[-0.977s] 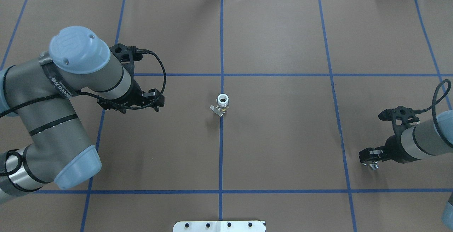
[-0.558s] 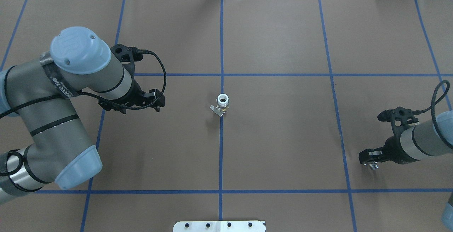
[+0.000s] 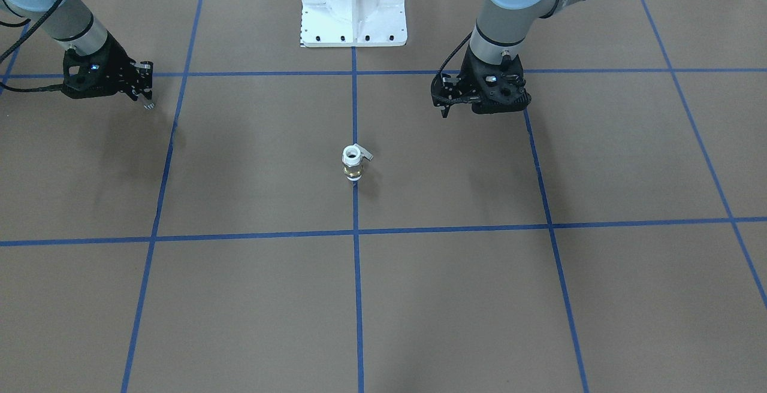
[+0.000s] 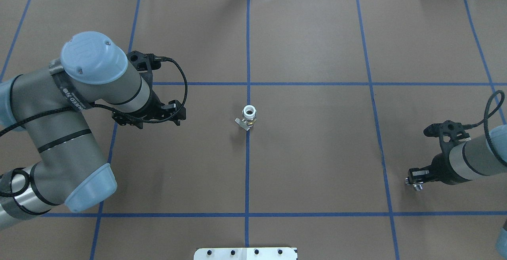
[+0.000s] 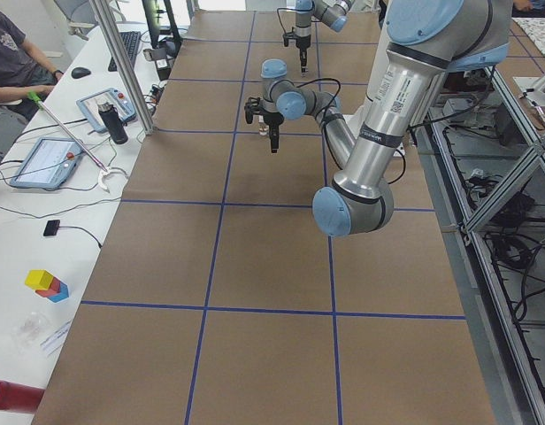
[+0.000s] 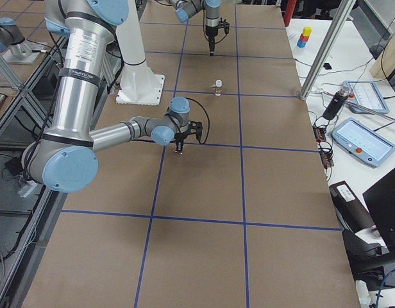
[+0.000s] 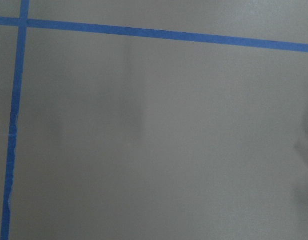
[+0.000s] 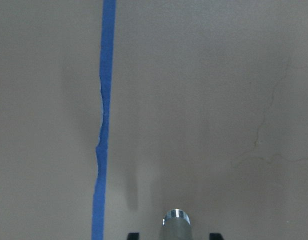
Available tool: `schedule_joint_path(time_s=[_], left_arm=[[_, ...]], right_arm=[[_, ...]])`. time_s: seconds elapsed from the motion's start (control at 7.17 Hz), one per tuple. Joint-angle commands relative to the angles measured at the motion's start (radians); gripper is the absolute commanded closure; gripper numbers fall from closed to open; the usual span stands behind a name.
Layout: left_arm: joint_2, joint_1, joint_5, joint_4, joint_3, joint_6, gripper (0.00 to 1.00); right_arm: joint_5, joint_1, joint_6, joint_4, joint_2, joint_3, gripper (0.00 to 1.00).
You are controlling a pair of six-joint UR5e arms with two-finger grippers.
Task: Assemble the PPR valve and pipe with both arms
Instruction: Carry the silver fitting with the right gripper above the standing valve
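The PPR valve (image 4: 249,116) stands upright on the brown table at the centre blue line, white ring on top, brass band and grey lever below; it also shows in the front view (image 3: 353,163). My left gripper (image 4: 178,114) is open and empty, well to the valve's left and above the table, also seen in the front view (image 3: 442,100). My right gripper (image 4: 414,177) is far right, closing around the small silvery pipe (image 4: 417,186). The right wrist view shows the pipe (image 8: 176,224) poking out over bare table beside a blue line.
The white pedestal base (image 3: 353,3) stands at the robot's edge of the table. Blue tape lines (image 4: 317,83) divide the brown cover into squares. Tablets and a bottle (image 5: 113,119) lie on the side desk beyond the far edge.
My left arm has stayed still. My right gripper has closed further around the pipe. The valve has not moved.
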Motion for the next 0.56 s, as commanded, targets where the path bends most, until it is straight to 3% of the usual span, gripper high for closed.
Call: schedule_joint_path(time_s=[0.0, 0.42], left_arm=[[-0.002, -0.001, 0.000, 0.000, 0.000, -0.003, 0.00], [-0.005, -0.010, -0.006, -0.003, -0.017, 0.026, 0.00]], right_arm=[[0.001, 0.001, 0.000, 0.000, -0.003, 0.003, 1.00], [0.026, 0.058, 0.003, -0.012, 0.041, 0.035, 1.00]])
